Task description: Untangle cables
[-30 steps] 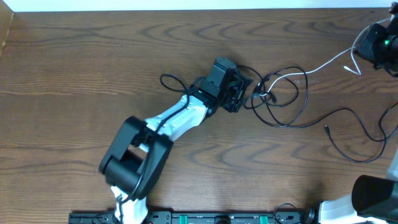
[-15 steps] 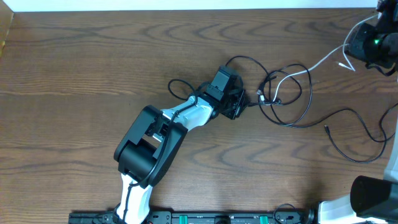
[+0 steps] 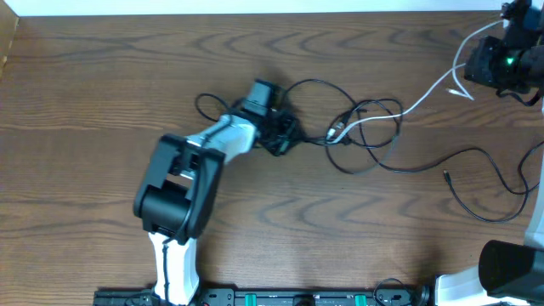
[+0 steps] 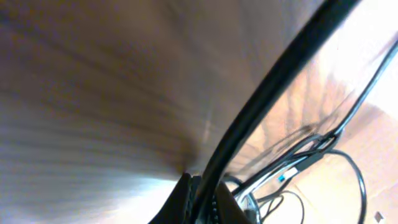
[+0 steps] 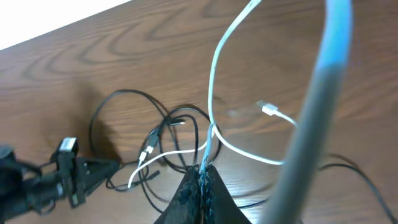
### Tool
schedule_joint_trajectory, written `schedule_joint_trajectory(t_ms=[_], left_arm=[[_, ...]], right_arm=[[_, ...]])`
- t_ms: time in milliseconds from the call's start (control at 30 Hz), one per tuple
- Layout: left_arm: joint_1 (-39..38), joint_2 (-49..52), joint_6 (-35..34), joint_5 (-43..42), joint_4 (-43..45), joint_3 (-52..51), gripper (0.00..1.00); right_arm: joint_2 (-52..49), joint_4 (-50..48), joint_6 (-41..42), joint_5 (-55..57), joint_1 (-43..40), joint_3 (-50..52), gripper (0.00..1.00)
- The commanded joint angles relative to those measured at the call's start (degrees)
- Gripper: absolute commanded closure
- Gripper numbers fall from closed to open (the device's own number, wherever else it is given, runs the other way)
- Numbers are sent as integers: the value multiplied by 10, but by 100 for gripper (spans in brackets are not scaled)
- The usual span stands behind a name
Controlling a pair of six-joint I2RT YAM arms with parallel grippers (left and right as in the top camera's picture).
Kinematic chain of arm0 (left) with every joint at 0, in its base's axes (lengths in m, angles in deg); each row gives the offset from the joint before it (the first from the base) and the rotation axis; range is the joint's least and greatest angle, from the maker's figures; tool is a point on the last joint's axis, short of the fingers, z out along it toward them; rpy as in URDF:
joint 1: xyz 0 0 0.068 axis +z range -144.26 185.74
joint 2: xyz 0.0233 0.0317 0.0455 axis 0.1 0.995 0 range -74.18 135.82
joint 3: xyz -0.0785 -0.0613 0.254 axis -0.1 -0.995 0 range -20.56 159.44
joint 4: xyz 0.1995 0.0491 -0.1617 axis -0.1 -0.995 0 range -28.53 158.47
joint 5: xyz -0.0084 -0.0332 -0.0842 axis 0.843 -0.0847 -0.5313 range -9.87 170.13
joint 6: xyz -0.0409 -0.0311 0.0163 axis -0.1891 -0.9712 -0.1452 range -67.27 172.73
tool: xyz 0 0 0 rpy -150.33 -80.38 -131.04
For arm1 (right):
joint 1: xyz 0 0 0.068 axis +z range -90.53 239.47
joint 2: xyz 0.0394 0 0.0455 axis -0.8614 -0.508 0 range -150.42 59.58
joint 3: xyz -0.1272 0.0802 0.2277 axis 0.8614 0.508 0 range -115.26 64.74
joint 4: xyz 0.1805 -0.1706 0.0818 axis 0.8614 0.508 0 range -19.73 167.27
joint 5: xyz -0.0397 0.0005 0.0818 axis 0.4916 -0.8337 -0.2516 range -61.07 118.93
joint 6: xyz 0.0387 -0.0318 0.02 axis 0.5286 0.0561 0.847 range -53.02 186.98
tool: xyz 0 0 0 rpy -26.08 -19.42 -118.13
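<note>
No legible text, no labels, no numbers

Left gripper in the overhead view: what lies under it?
A black cable emerges from beneath the left gripper toward the tangle. Its stretch under the gripper is covered.

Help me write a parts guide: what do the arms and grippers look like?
The left arm has white links, a black joint and a black wire looping off it; the right arm matches in colour. The left gripper and right gripper are black; the right carries a green light.
</note>
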Motion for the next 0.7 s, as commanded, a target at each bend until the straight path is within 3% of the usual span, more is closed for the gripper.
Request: schedule_joint_trajectory(t_ms=[0, 367, 533, 667], left_arm=[[50, -15, 97, -17, -60, 1, 93], [238, -15, 233, 60, -237, 1, 93], [299, -15, 247, 138, -297, 1, 93], [339, -15, 247, 217, -336, 1, 93]], right_arm=[[-2, 0, -24, -97, 4, 3, 99], [-2, -68, -164, -504, 4, 3, 99], [-2, -137, -143, -542, -1, 3, 99], [-2, -190, -70, -542, -25, 3, 99]])
